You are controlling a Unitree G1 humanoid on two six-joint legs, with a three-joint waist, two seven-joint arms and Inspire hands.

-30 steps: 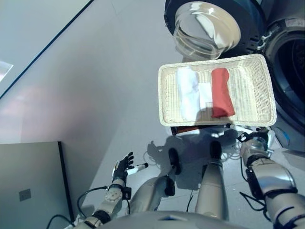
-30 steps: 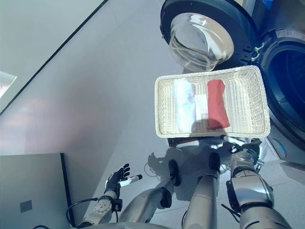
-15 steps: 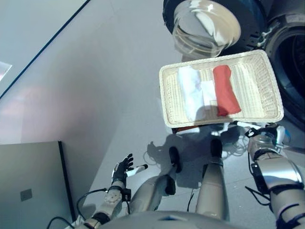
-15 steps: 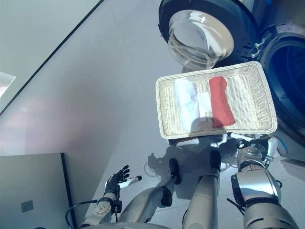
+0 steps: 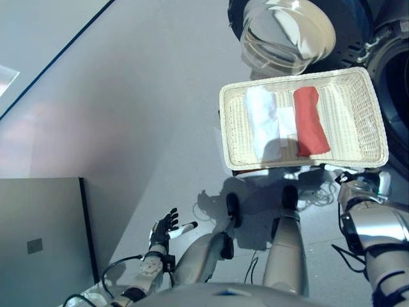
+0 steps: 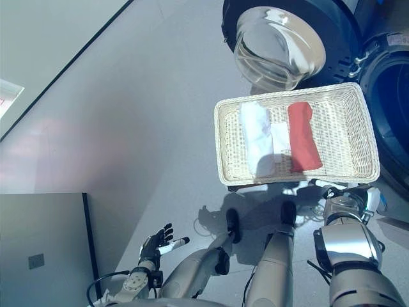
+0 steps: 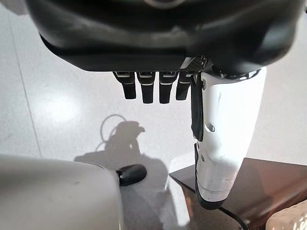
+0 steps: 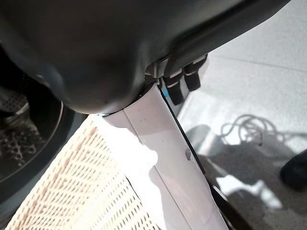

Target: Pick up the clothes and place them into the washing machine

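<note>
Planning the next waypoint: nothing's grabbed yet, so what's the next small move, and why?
Probably bring the right hand up over the basket's near rim toward the red cloth. The red and white cloth both lie in the basket untouched, the right hand sits just below that rim, and the left hand hangs open far off. The washer door is already open.

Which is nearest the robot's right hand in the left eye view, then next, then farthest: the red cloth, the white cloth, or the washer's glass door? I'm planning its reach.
1. Red cloth, on the basket's right side, nearest the right hand.
2. White cloth, to the left in the basket.
3. Glass door, beyond the basket, farthest.
</note>
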